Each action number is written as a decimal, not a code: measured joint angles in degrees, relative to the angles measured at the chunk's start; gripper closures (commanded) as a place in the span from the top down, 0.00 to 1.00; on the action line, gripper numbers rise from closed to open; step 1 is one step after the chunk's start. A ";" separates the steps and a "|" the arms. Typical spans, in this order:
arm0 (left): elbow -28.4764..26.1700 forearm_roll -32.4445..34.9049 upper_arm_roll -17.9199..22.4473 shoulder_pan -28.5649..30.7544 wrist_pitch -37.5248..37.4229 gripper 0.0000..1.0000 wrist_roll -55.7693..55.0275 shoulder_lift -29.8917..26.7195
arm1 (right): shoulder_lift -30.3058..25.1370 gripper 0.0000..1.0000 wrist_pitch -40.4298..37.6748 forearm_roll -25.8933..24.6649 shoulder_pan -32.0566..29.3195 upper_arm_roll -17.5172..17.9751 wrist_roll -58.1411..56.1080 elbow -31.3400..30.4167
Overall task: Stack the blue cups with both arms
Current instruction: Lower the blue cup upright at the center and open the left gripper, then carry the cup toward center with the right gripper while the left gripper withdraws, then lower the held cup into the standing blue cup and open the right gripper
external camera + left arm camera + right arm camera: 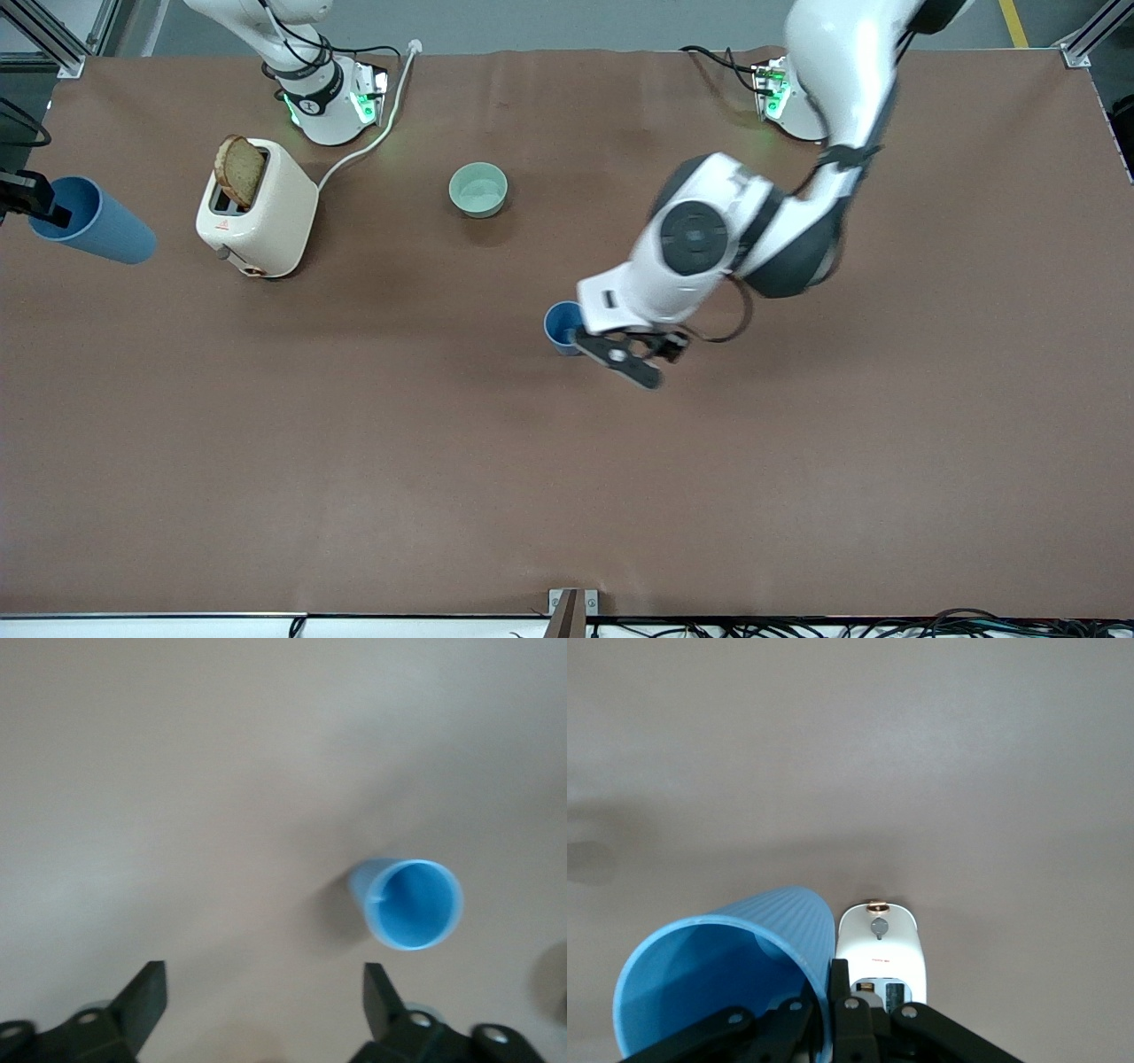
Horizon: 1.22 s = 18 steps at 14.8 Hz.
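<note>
One blue cup (563, 326) stands upright near the table's middle, mouth up; it also shows in the left wrist view (413, 904). My left gripper (620, 357) hangs open and empty just beside it, toward the left arm's end; in the left wrist view (264, 1003) the cup lies off to one side, outside the jaws. My right gripper (34, 204) is at the right arm's end of the table, shut on the rim of the second blue cup (93, 221), which it holds tilted in the air. In the right wrist view its fingers (840, 1005) pinch the cup's wall (735, 957).
A cream toaster (261, 221) with a slice of bread (239, 170) stands near the right arm's base; it shows beside the held cup in the right wrist view (881, 943). Its white cable (372, 133) runs toward the base. A pale green bowl (478, 190) sits farther from the camera than the standing cup.
</note>
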 measured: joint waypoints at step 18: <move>-0.44 1.20 10.25 24.87 -9.84 1.00 0.10 -16.52 | 17.80 0.01 27.81 1.67 33.98 0.93 39.26 -1.96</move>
